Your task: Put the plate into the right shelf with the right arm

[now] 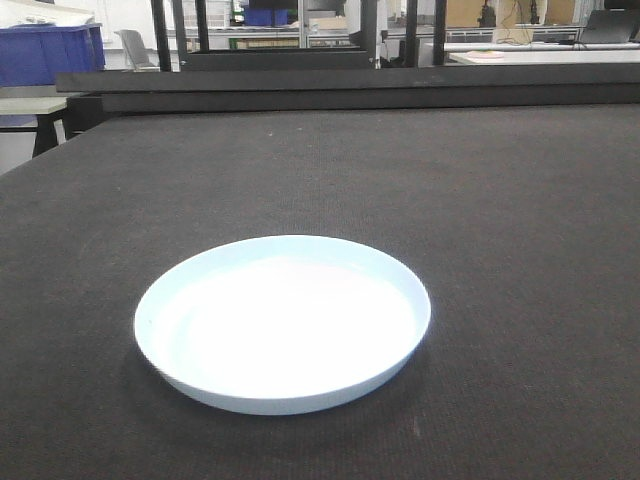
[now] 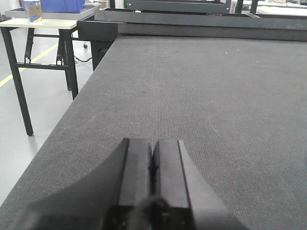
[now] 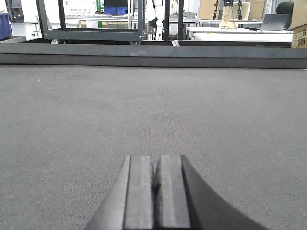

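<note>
1. One plate (image 1: 283,325), pale blue at the rim and plain white inside, lies flat in the lower centre of the front view, resting on the dark woven table (image 1: 520,200); its hollow shows only bare plastic
2. Of the three views, only the front one shows it
3. At the bottom centre of the left wrist view, the left gripper (image 2: 152,160) has its two black fingers pressed flat against each other, clenched on nothing
4. At the bottom centre of the right wrist view, the right gripper (image 3: 157,187) is likewise clenched, finger against finger, with nothing between
5. In the upper left of the left wrist view, a blue bin (image 2: 62,5) sits on a grey tray (image 2: 53,15) on top of a side table (image 2: 43,24), and a clear cup (image 2: 32,10) stands just beside it; what either holds cannot be told
6. A large blue crate (image 1: 50,50) stands in the upper left of the front view, its inside hidden
7. The table's left edge runs slantwise from upper centre to lower left in the left wrist view, with grey floor (image 2: 33,96) beyond it
8. A dark rail (image 3: 153,52) borders the far edge across the upper part of the right wrist view
9. Open mat surrounds the plate on every side, broadest toward the upper right of the front view
</note>
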Controlling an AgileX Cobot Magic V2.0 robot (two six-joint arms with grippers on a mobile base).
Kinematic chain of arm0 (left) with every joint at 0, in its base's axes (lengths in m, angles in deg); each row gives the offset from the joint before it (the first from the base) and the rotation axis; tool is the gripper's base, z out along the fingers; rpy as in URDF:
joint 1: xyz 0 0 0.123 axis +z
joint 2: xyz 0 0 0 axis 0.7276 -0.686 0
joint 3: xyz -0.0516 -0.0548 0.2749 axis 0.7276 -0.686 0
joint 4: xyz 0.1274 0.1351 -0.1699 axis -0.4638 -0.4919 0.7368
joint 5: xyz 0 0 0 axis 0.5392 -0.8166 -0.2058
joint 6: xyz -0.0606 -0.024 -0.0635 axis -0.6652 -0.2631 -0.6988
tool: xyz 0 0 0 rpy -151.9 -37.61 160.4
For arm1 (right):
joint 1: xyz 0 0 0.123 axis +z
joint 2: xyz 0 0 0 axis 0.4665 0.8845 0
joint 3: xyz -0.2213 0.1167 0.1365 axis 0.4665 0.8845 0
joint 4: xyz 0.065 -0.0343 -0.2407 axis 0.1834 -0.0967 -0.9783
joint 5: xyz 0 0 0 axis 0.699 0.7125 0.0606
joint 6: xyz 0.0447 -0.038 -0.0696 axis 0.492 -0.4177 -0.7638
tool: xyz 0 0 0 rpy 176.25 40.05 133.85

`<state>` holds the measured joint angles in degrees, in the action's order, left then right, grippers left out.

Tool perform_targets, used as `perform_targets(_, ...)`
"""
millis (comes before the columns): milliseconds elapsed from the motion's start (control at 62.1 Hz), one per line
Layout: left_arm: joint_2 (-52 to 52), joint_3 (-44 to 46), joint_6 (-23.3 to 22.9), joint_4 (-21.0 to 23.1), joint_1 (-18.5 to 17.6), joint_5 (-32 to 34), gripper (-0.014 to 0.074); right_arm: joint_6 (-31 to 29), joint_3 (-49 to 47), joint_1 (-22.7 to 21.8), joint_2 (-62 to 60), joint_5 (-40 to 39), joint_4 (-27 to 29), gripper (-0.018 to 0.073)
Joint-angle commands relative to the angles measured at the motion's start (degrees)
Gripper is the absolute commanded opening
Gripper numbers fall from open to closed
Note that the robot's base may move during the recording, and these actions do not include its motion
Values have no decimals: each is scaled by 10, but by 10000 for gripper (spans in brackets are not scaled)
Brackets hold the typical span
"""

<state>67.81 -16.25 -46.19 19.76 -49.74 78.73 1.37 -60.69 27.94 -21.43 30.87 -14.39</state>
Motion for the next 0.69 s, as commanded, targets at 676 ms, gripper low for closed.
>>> perform_targets(676,3,-6,-2,4,1,49,-47,-1,-2,-3,5,-142,-1,56)
